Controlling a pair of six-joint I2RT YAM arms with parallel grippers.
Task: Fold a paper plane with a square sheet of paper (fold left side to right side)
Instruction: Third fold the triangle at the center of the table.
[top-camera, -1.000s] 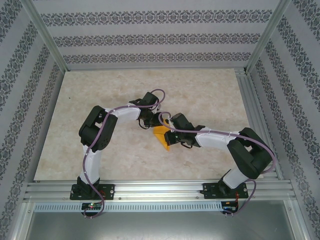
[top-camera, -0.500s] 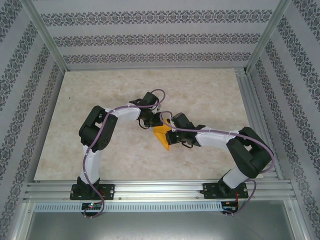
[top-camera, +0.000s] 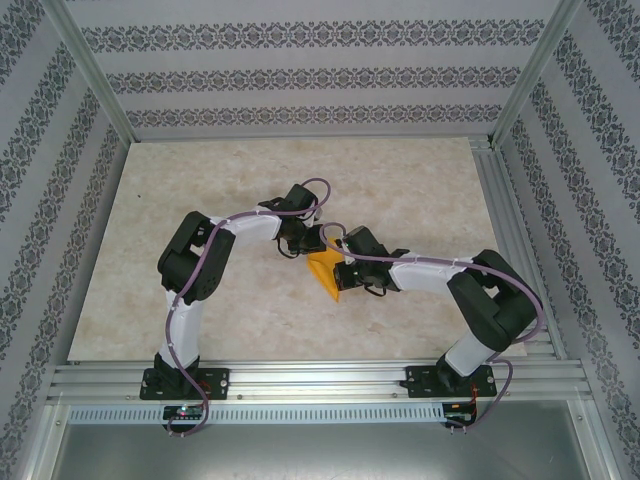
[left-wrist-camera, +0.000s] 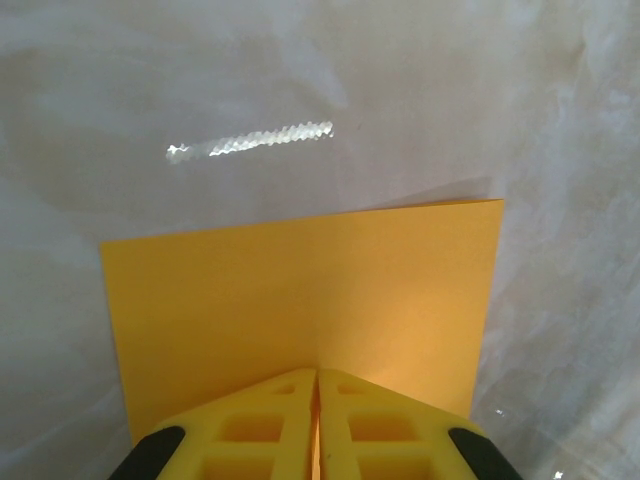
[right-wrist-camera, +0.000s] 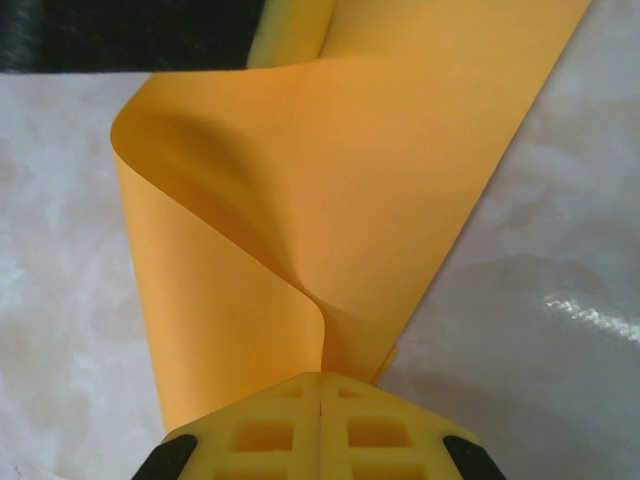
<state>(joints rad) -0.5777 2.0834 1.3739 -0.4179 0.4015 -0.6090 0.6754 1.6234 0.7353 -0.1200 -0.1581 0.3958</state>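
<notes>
Both pairs of jaws are pinched shut on the square sheet of paper (top-camera: 326, 273), which sits between them near the middle of the tabletop (top-camera: 200, 180). In the left wrist view the left jaws close on the middle of the sheet. The paper (left-wrist-camera: 300, 290) spreads flat and smooth ahead of them, with its far edge straight and bare tabletop beyond. In the right wrist view the right jaws grip an edge from which the paper (right-wrist-camera: 330, 190) rises and rolls over in a soft, uncreased loop ahead and to their left. A second layer peeks out just to the right of these jaws, beneath the top one.

The half fold looks under way: one side is brought over but not yet pressed down. To do it well, the right jaws should probably lay their edge exactly onto the opposite edge, corners matched. Meanwhile the left jaws should pin their side so the sheet cannot slide. Only once the edges agree should the loop be flattened, working from the held edges toward the bend so the crease runs straight. Such thin paper may buckle or tear if the two grips pull against each other, and a skewed crease would likely spoil every later fold.
</notes>
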